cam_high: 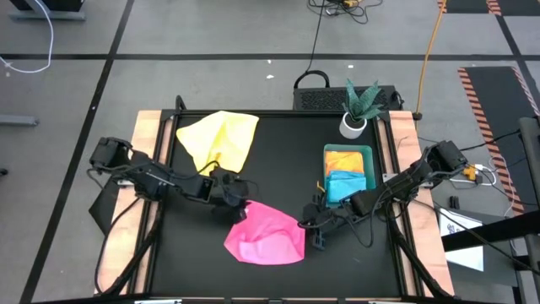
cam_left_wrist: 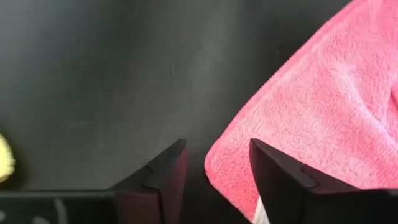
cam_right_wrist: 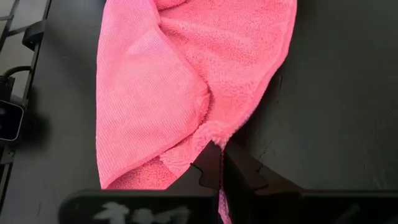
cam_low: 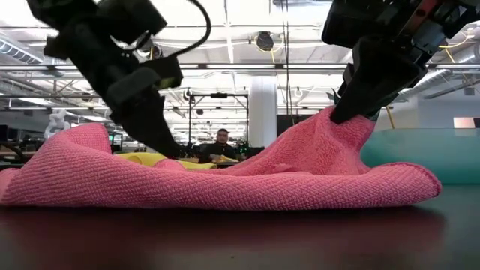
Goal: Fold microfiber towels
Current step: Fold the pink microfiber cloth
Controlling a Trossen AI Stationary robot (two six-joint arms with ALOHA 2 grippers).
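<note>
A pink microfiber towel [cam_high: 263,232] lies rumpled at the table's near middle. My right gripper [cam_right_wrist: 221,149] is at its right side, shut on it. My left gripper [cam_left_wrist: 217,144] stands open at the towel's far left corner [cam_left_wrist: 217,167], low over the table. That corner lies between its two fingers, and I cannot tell whether they touch it. A yellow towel [cam_high: 219,139] lies spread flat at the far left. A folded orange towel [cam_high: 344,160] and a light blue towel [cam_high: 346,184] sit in the green tray [cam_high: 369,154]. My right gripper pinches the pink towel's right edge [cam_right_wrist: 210,138] between its two fingers, where a folded-over flap meets the layer beneath. The fingers slant down from the table's right. The held edge is drawn up into a peak [cam_low: 337,127]; the remainder of the towel lies on the table.
A potted plant [cam_high: 359,105] stands at the far right, behind the tray. Bare black tabletop [cam_high: 287,160] lies between the yellow towel and the tray. Wooden rails [cam_high: 152,135] run along both table sides. A person [cam_low: 221,142] sits in the room beyond.
</note>
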